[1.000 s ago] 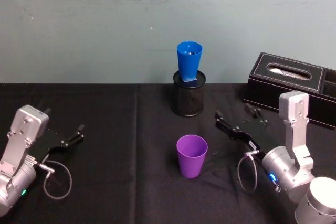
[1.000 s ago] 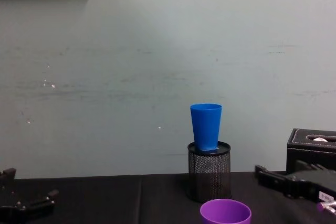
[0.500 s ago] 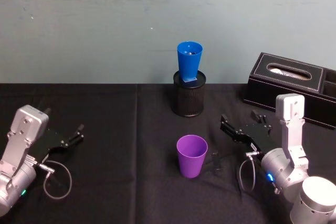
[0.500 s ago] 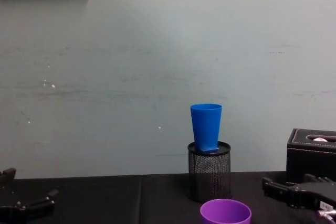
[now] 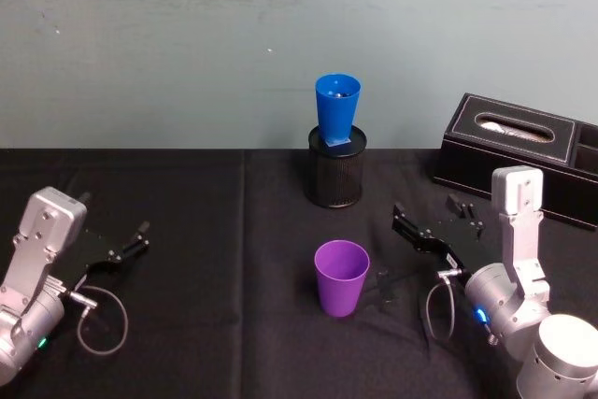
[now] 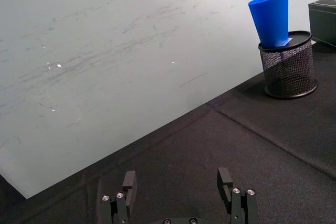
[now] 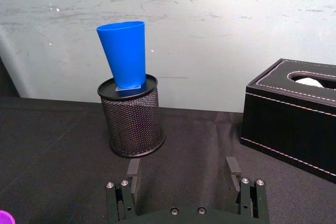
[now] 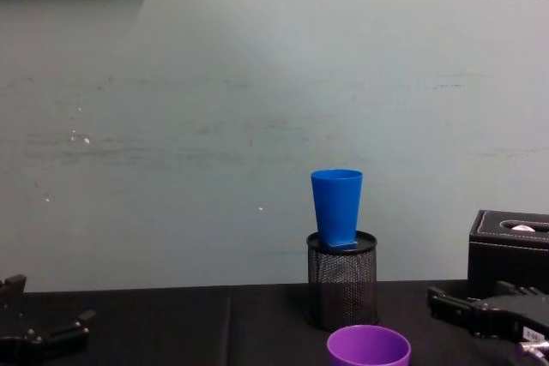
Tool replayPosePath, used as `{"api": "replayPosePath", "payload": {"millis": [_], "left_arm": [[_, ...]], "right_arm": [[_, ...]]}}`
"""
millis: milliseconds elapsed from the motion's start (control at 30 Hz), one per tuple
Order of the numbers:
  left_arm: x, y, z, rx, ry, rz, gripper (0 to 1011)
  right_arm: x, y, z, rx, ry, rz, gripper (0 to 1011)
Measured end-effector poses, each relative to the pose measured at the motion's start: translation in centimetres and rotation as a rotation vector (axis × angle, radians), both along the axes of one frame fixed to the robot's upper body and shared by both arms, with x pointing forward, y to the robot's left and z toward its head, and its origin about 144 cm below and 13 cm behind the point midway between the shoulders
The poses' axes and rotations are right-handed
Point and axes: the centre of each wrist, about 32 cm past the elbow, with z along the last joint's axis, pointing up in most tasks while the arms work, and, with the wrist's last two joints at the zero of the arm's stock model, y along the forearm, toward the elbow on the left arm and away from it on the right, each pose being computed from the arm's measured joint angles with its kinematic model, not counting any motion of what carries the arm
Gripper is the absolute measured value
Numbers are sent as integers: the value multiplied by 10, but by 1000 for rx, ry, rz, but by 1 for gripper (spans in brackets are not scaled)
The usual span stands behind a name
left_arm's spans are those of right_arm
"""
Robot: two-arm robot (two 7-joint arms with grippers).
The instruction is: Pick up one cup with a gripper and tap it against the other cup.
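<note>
The right pincer (image 5: pixel 428 224) hangs low over the black tabletop (image 5: pixel 224 324), to the right of the purple cup (image 5: pixel 340 277) and apart from it, and we see its two flat fingers (image 7: pixel 133 171) spread, with nothing between them. The purple cup stands upright on the tabletop, mouth up, near the middle. Behind it, closer to the wall, the blue cup (image 5: pixel 335 110) sits on the lid of a black mesh pen holder (image 5: pixel 335 173) (it stands upright there). A black tissue box (image 5: pixel 519 149) stands at the far right. The left pincer (image 5: pixel 124 242) rests at the left side of the tabletop, well apart from both cups, also spread and holding nothing.
</note>
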Motion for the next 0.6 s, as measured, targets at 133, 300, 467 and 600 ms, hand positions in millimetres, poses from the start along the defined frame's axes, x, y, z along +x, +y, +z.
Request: {"api": "replayPosePath", "payload": {"millis": [133,300,467,600], "left_arm": [[0,0,0,0,0,0,1005],[0,0,0,0,0,0,1005],[0,0,0,0,0,0,1004],[0,0,0,0,0,0,1005]], "right_arm": [[0,0,0,0,-1,1,1003],[0,0,0,0,-2,2,1003],[0,0,0,1,-2,2,1003],[0,0,0,1,-3,2,1003]]}}
